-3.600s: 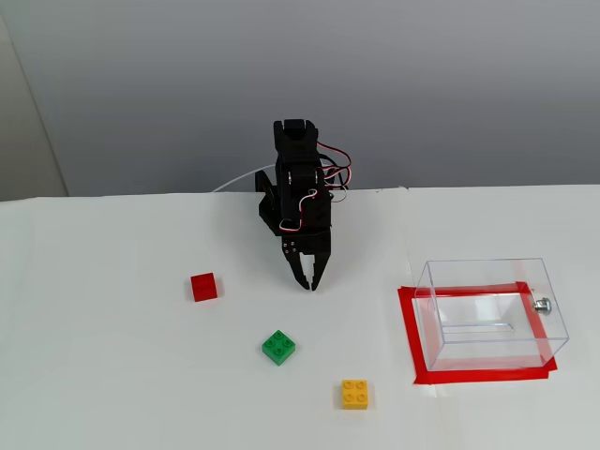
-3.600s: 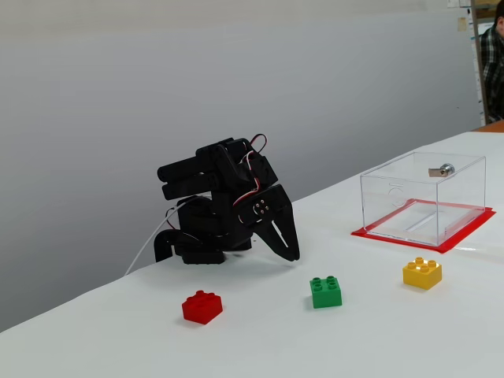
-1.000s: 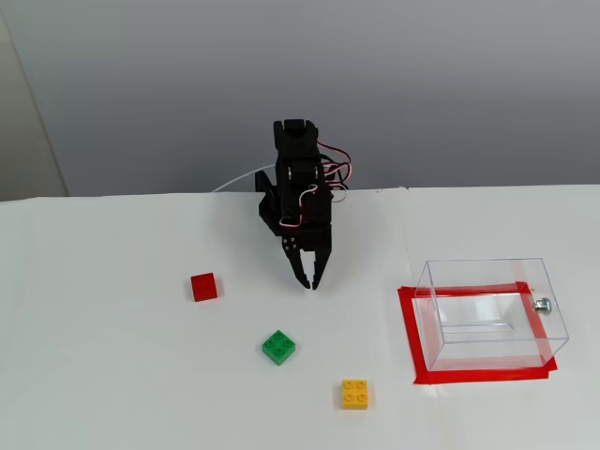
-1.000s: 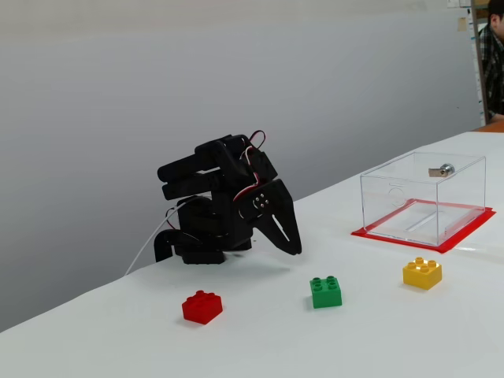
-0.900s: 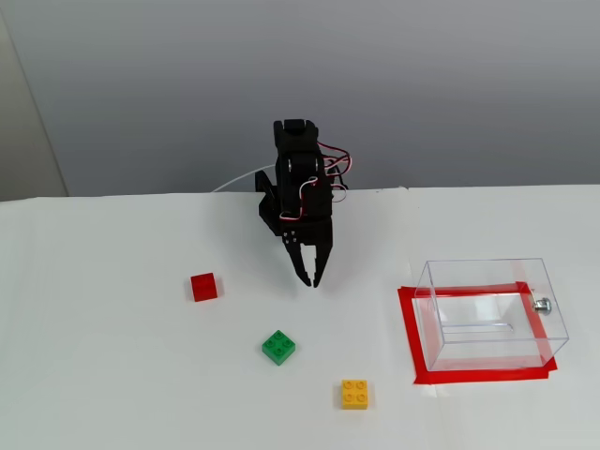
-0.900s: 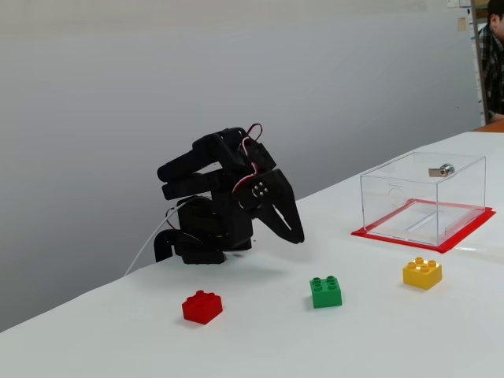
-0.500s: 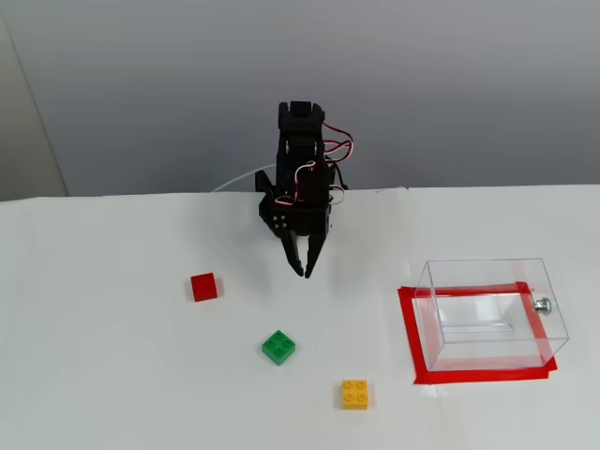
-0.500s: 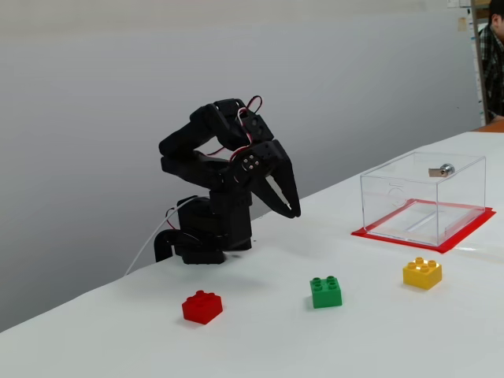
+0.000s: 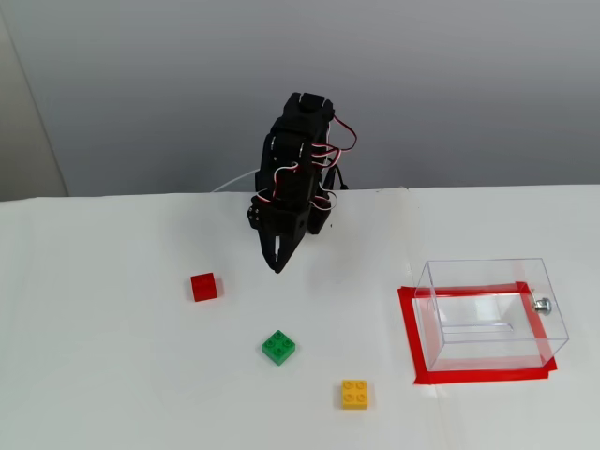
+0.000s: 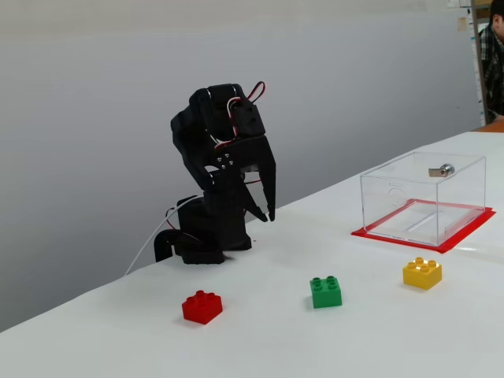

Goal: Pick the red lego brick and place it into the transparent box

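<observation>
On the white table point(image 9: 112, 375), the red lego brick point(image 9: 203, 287) lies apart from the raised gripper point(image 9: 275, 267), left of it in the higher fixed view. Its fingers hang nearly together, holding nothing, before a grey wall point(image 9: 450, 84).

three bricks point(image 9: 278, 347) on table point(image 9: 112, 375), transparent box point(image 9: 492, 314) right, arm point(image 9: 292, 197) behind

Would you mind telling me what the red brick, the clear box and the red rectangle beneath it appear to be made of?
The red lego brick looks like glossy moulded plastic, with studs on top. The transparent box seems clear rigid plastic, possibly acrylic: thin see-through walls, plus a small shiny metal-looking knob. The red rectangle looks like flat adhesive tape on the table.
</observation>
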